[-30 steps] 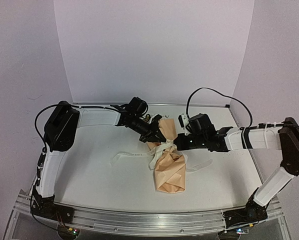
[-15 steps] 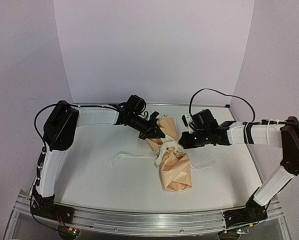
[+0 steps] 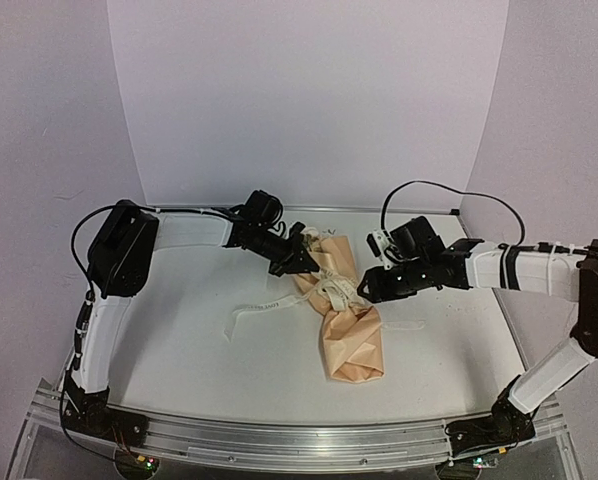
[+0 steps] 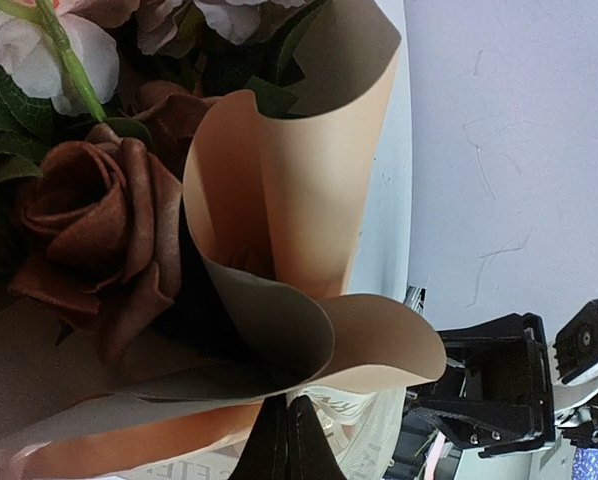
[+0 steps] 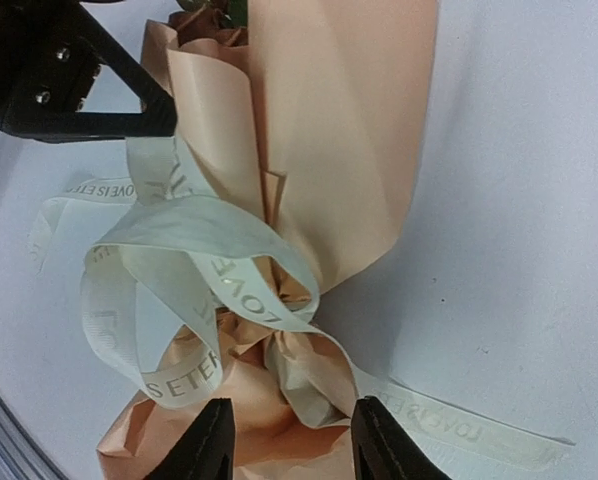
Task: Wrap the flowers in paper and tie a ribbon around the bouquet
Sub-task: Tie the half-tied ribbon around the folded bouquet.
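Observation:
The bouquet lies mid-table, its tan paper [image 3: 351, 340] cinched at the neck by loops of the cream ribbon [image 3: 334, 290]. One ribbon tail [image 3: 254, 308] trails left and another runs right. My left gripper [image 3: 304, 262] sits at the bouquet's wide end, shut on a strand of ribbon [image 4: 364, 410] just under the paper's curled rim [image 4: 289, 180]. The flowers [image 4: 99, 240], brown and pink roses, fill that wide end. My right gripper [image 5: 291, 440] is open, its fingers just right of the crumpled paper neck [image 5: 309, 390] and gripping nothing. The lettered ribbon loops [image 5: 179, 260] hang loose.
The white tabletop [image 3: 179, 340] is bounded by lilac walls behind and at both sides. An aluminium rail [image 3: 299, 440] runs along the near edge. A black cable [image 3: 429, 190] arches above my right arm.
My right gripper has opened and let the ribbon go, drawing back slightly to the right. The bouquet has swung a little, its narrow end moving right. My left gripper has drawn up and left.

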Robot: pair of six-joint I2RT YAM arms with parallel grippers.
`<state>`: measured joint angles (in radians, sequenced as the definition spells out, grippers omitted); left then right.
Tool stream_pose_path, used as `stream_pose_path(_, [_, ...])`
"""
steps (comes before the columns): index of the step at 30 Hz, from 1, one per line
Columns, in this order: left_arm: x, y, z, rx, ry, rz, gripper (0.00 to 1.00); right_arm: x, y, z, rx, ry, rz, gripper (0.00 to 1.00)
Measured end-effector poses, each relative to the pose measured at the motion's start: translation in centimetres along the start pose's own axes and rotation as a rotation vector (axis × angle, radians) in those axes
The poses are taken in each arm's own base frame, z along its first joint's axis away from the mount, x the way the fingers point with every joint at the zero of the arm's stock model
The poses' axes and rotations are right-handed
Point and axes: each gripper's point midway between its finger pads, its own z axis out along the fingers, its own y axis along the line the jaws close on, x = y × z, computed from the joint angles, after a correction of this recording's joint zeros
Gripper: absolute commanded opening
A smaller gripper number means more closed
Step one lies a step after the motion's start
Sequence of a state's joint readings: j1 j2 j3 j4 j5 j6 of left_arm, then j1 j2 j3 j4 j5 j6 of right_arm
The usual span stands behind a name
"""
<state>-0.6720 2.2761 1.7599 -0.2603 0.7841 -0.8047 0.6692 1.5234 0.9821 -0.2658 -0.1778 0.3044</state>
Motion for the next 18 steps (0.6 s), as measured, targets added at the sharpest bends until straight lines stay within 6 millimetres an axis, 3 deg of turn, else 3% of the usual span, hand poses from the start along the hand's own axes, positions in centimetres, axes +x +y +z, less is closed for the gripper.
stream_pose_path(10, [0.2,-0.1,0.1,0.000,0.004,0.012,0.00,1.1,5.0,-0.7,-0.118,0.047,-0.203,0.55])
stream_pose_path(18, [0.2,-0.1,0.1,-0.001,0.003,0.027,0.00,1.6,5.8,0.6,-0.133,0.101,-0.266,0.49])
